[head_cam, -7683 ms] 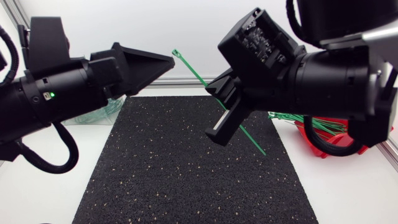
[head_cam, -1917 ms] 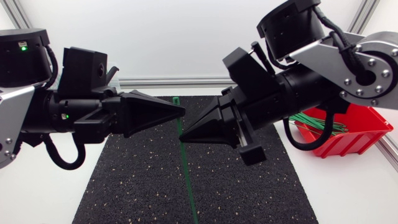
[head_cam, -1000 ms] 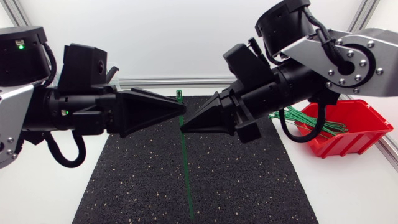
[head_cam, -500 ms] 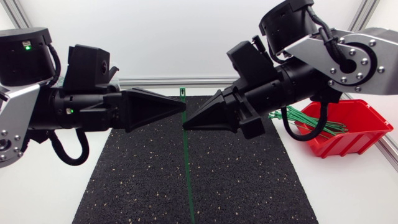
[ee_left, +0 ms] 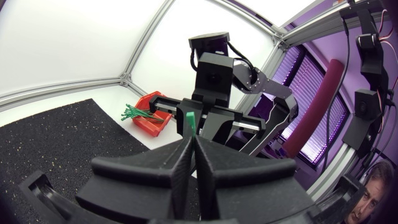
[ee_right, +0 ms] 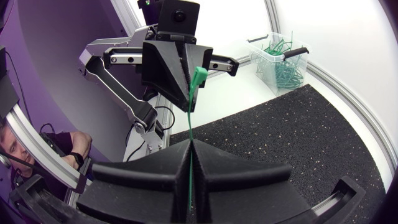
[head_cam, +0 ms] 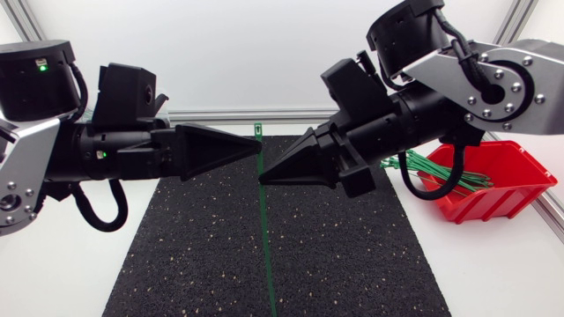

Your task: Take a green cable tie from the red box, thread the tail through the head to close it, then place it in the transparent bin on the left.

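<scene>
- Nearest us, the free tail of the green cable tie (head_cam: 267, 255) runs down over the black mat (head_cam: 176, 246) with nothing holding it. To close the loop well, we judge this long end must be curled round under control, not left to swing.
- Further in, the right gripper (head_cam: 263, 174) is clamped on the strap, which shows green in the slit between its fingers.
- Just beyond, the left gripper (head_cam: 258, 148) has its fingers pressed together, tips at the strap below the head (head_cam: 257, 130). We cannot tell whether they touch it. It should part and take the strap close under the head, with the slot facing the tail.
- Farther off, the red box (head_cam: 515, 198) holds spare ties (head_cam: 432, 169), and the transparent bin (ee_right: 260, 61) stands well apart.
- Compared with 1.9 s ago, the right gripper has levelled and risen, the head sits higher, and the two tips stand closer.
</scene>
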Robot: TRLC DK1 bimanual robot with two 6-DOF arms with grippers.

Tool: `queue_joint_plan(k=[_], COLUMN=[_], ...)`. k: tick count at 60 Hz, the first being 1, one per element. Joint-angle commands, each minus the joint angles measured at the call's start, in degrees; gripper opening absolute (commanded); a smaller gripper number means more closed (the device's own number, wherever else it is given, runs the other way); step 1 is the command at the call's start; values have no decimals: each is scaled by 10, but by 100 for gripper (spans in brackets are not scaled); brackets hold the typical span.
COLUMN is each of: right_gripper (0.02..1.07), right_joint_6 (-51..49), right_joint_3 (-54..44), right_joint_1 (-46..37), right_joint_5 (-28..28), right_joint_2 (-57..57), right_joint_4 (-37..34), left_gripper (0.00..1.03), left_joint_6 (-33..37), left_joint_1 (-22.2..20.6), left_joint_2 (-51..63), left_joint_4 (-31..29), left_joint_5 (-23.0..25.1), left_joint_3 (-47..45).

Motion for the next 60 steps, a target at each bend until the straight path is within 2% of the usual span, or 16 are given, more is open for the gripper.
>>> queue_joint_plan(k=[1, 10, 22, 32, 36, 40, 44, 47, 49, 50, 56, 60], right_gripper=[8, 9, 49, 72, 81, 91, 95, 95, 99, 102, 103, 103], right_joint_6=[10, 1, -31, -84, -110, -143, -170, -188, -203, -214, -249, -261], right_joint_3=[5, 3, -5, -30, -45, -56, -70, -81, -88, -93, -132, -142], right_joint_1=[3, 3, -2, -12, -13, -13, -8, -3, -1, 0, 37, 50], right_joint_5=[-4, 2, 30, 86, 117, 146, 183, 190, 198, 213, 311, 331], right_joint_2=[-7, -13, -36, -56, -64, -64, -68, -74, -78, -79, -91, -92], right_joint_4=[4, 1, -23, -50, -55, -66, -64, -57, -50, -43, 26, 35], left_gripper=[4, 4, 4, 4, 4, 4, 4, 4, 4, 4, 4, 4], left_joint_6=[-12, -31, -78, -103, -113, -130, -151, -159, -167, -172, -181, -186], left_joint_1=[3, 3, 23, 59, 86, 106, 124, 136, 144, 148, 157, 161], left_joint_2=[9, 26, 35, 51, 58, 64, 75, 81, 89, 95, 125, 139], left_joint_4=[11, 9, 3, -24, -36, -37, -37, -37, -37, -38, -57, -60], left_joint_5=[10, 9, 14, 29, 50, 51, 63, 64, 65, 69, 80, 86], left_joint_3=[-14, -6, 14, 42, 55, 67, 81, 88, 93, 97, 119, 130])
